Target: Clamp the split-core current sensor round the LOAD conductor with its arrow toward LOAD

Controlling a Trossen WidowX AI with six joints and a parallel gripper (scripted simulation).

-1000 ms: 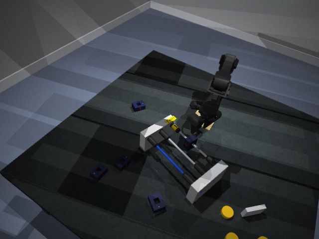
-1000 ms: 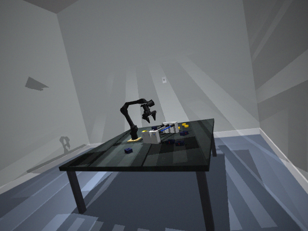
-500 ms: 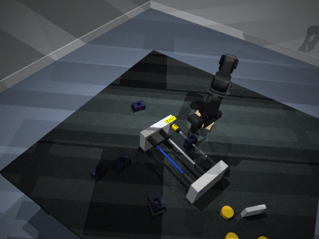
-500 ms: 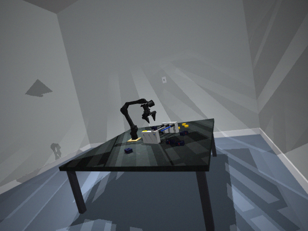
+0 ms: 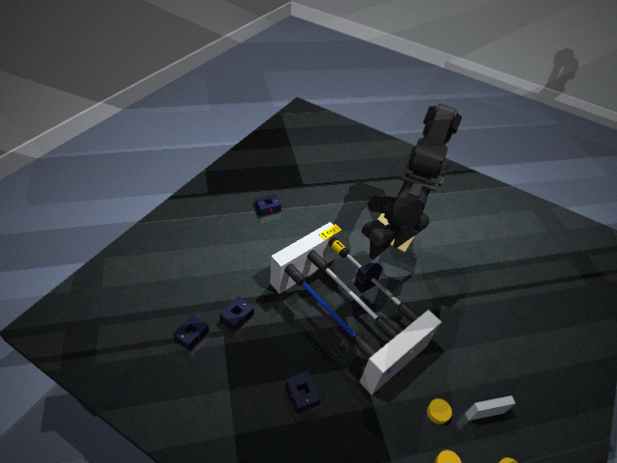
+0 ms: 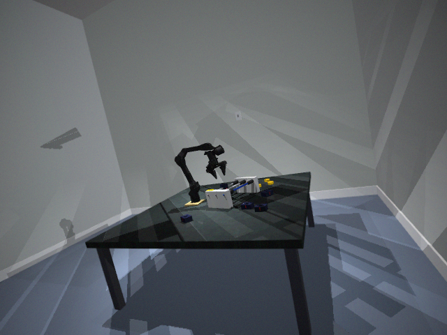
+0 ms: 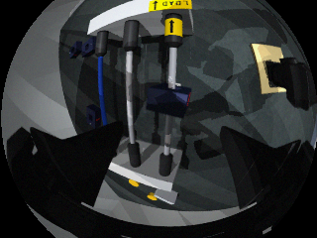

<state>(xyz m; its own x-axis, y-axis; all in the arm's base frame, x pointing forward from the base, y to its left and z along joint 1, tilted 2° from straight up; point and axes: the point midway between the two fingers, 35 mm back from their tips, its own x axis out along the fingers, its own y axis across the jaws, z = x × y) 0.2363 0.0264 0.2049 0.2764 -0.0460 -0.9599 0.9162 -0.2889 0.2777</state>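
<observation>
The dark blue split-core sensor (image 5: 367, 275) (image 7: 169, 99) sits round the rightmost grey conductor (image 5: 388, 292) (image 7: 172, 66), about midway along it. That conductor has a yellow collar (image 5: 338, 246) (image 7: 172, 27) at its far end, next to the yellow LOAD marker (image 5: 329, 231) (image 7: 170, 4). The sensor's arrow is too small to read. My gripper (image 5: 377, 240) (image 6: 218, 174) (image 7: 173, 129) is open and empty. It hangs above the sensor, clear of it.
The fixture has two white end blocks (image 5: 299, 258) (image 5: 401, 348) with a blue conductor (image 5: 329, 309) and a grey one (image 5: 348, 293) beside the marked one. Several dark blue blocks (image 5: 268, 204) (image 5: 236, 312) (image 5: 302, 391) lie on the table. Yellow discs (image 5: 439, 410) and a grey bar (image 5: 491, 407) lie at the front right.
</observation>
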